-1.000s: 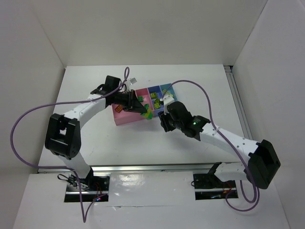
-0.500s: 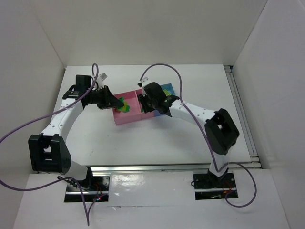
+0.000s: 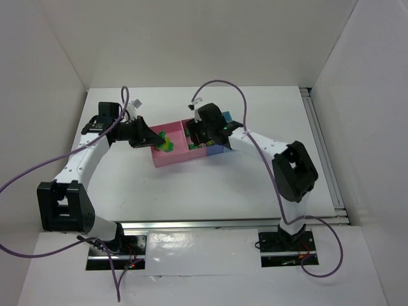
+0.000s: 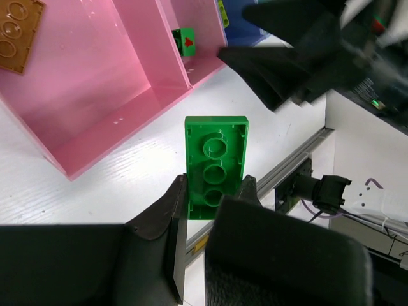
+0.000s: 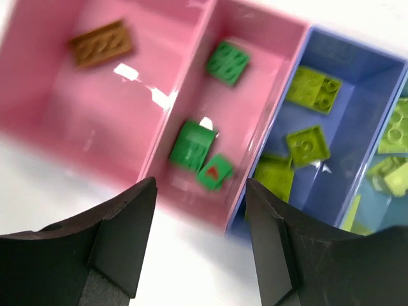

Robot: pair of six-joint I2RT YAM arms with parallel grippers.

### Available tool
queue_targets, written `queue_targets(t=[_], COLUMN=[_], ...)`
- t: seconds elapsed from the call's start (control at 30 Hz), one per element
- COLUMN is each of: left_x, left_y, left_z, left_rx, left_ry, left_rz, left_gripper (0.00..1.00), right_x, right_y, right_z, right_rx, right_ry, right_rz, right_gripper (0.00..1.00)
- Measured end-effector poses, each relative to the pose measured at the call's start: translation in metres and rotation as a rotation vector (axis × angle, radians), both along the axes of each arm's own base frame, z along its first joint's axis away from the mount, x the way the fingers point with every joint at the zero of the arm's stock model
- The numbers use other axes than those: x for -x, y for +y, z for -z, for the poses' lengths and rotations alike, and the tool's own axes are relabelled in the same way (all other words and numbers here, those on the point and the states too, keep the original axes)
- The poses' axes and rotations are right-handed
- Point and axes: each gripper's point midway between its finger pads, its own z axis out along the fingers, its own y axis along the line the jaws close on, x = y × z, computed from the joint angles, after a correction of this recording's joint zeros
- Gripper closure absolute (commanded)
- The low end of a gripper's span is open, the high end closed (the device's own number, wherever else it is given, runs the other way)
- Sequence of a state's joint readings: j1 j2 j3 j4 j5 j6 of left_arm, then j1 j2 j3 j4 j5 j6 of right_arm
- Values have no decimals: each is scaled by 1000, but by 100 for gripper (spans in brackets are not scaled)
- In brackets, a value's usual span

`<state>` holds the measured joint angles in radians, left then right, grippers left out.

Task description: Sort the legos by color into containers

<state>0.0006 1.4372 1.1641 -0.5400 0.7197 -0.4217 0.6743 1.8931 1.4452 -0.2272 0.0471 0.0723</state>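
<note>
My left gripper (image 3: 155,138) (image 4: 213,188) is shut on a dark green lego (image 4: 215,162) (image 3: 164,142), held just off the large pink compartment (image 4: 95,83) of the containers tray (image 3: 172,158). An orange-brown lego (image 5: 102,43) (image 4: 18,35) lies in that compartment. My right gripper (image 3: 194,136) (image 5: 201,236) hangs open and empty above the narrow pink compartment (image 5: 255,121), where three dark green legos (image 5: 191,145) lie. Lime legos (image 5: 307,145) lie in the periwinkle compartment (image 5: 357,76), and paler ones (image 5: 395,134) in the light blue one.
The tray stands mid-table on a white surface (image 3: 210,191) walled by white panels. Both arms reach toward it from opposite sides, with purple cables (image 3: 220,83) looping above. A metal rail (image 3: 204,224) runs along the near edge.
The right gripper has swung over the narrow pink compartment and opened its jaws. The left gripper has pulled left across the tray, still holding the green lego.
</note>
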Motion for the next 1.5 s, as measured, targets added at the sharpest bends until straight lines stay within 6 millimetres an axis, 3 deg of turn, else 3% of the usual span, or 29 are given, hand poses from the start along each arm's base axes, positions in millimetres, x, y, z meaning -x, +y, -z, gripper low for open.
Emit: queue_targets(t=[0.1, 0.2, 0.37, 0.63, 1.1, 1.23, 1.4, 1.5], left_x=[2, 6, 12, 24, 27, 29, 29, 28], left_y=[-4, -13, -35, -60, -77, -79, -80, -79], left_z=[-1, -2, 3, 8, -2, -1, -2, 0], left_rx=[5, 24, 54, 80, 89, 89, 94, 87], left_ry=[-1, -1, 20, 52, 29, 35, 45, 49], left_rz=[15, 55, 153, 257, 309, 316, 310, 302], left_gripper=[100, 100, 100, 100, 100, 100, 100, 100], right_x=[32, 62, 92, 121, 136, 137, 138, 137], right_y=[-8, -13, 3, 14, 25, 29, 31, 32], right_z=[-21, -51, -83, -68, -57, -51, -50, -47], right_rx=[-26, -48, -67, -38, -59, -69, -82, -89], right_ry=[-26, -85, -165, -116, -63, -41, -29, -34], right_rz=[-113, -222, -368, -490, -557, -562, -548, -540], right_gripper=[35, 27, 27, 27, 30, 43, 78, 86])
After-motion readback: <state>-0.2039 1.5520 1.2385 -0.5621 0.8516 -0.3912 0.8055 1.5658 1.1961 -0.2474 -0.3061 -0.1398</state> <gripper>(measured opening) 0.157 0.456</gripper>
